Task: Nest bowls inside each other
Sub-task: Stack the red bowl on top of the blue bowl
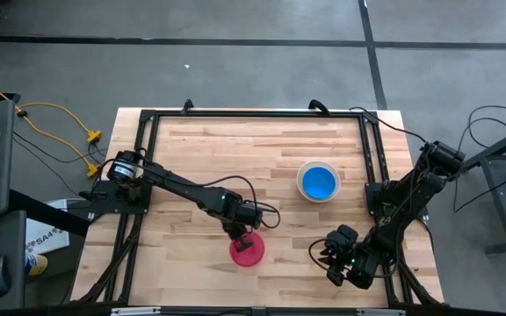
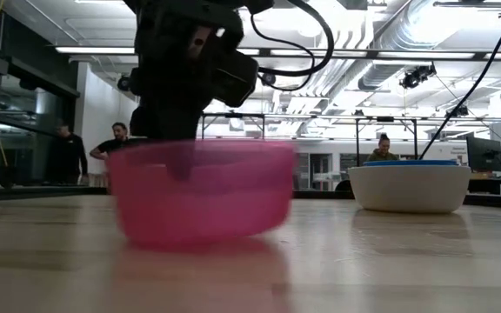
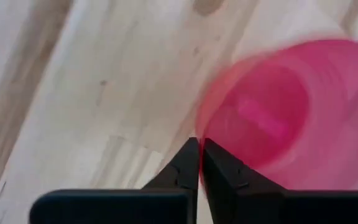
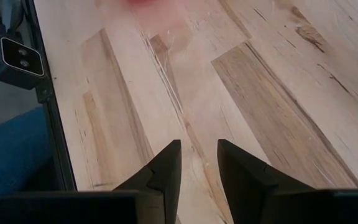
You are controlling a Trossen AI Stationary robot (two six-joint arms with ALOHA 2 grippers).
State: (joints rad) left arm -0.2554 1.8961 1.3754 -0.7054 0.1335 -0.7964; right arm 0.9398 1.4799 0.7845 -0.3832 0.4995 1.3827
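A pink-red bowl (image 1: 248, 251) sits near the table's front edge, left of centre, and looks large and blurred in the low view (image 2: 200, 191). My left gripper (image 1: 242, 235) points down at the bowl's far-left rim and is shut on it. A blue bowl (image 1: 320, 182) sits nested inside a white bowl (image 1: 302, 183) right of centre. From the low view the white bowl (image 2: 411, 187) rests on its base with the blue rim (image 2: 411, 163) just showing. My right gripper (image 1: 336, 263) hangs open over bare wood at the front right, holding nothing. My left gripper has the pink-red bowl's rim (image 3: 211, 121) between its two fingers, which stand almost together (image 3: 199, 144). They come steeply from above. In the low view one dark finger (image 2: 177, 161) shows through the wall, inside the bowl. The bowl's base is down at the table.
Black frame rails (image 1: 372, 158) run along the table's sides and far edge. A small camera module (image 4: 18, 56) sits on the rail by my right gripper. Bare wood lies between the two bowl spots. People (image 2: 116, 143) stand in the room beyond the table.
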